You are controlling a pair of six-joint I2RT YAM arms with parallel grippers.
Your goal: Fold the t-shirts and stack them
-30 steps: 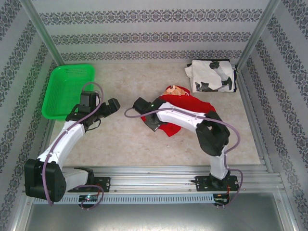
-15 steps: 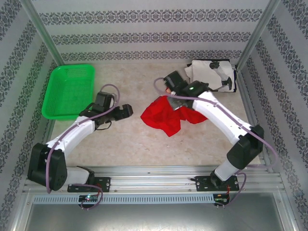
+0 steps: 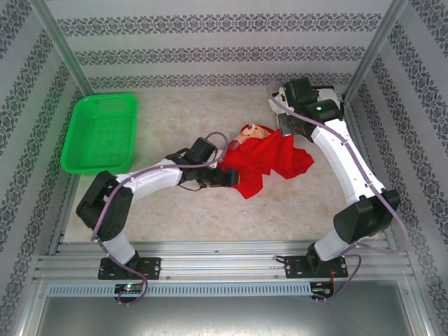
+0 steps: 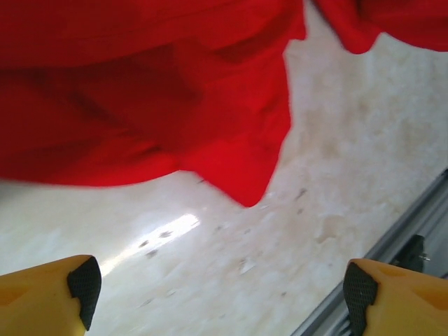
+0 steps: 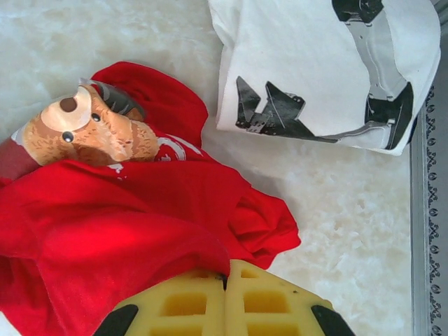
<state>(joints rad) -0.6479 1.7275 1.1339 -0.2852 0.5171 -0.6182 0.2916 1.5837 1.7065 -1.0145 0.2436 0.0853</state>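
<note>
The red t-shirt [image 3: 269,157] lies crumpled mid-table, its teddy-bear print [image 5: 87,129] and white lettering facing up at the back edge. My right gripper [image 5: 225,276] is shut, with a fold of the red cloth pinched between its yellow fingers; in the top view it [image 3: 288,129] sits at the shirt's back right corner. The white t-shirt with black blotches [image 5: 315,63] lies folded just beyond it. My left gripper [image 4: 217,294] is open, low over bare table, just short of the shirt's front hem [image 4: 241,182]; in the top view it [image 3: 225,176] is at the shirt's left edge.
A green mesh basket [image 3: 101,129] stands at the back left. The metal rail [image 4: 413,238] runs along the table's near edge. Patterned walls close in the back and both sides.
The right arm swung from the table's middle to the back right, dragging the red shirt. The left arm reached right to the shirt's left edge.
</note>
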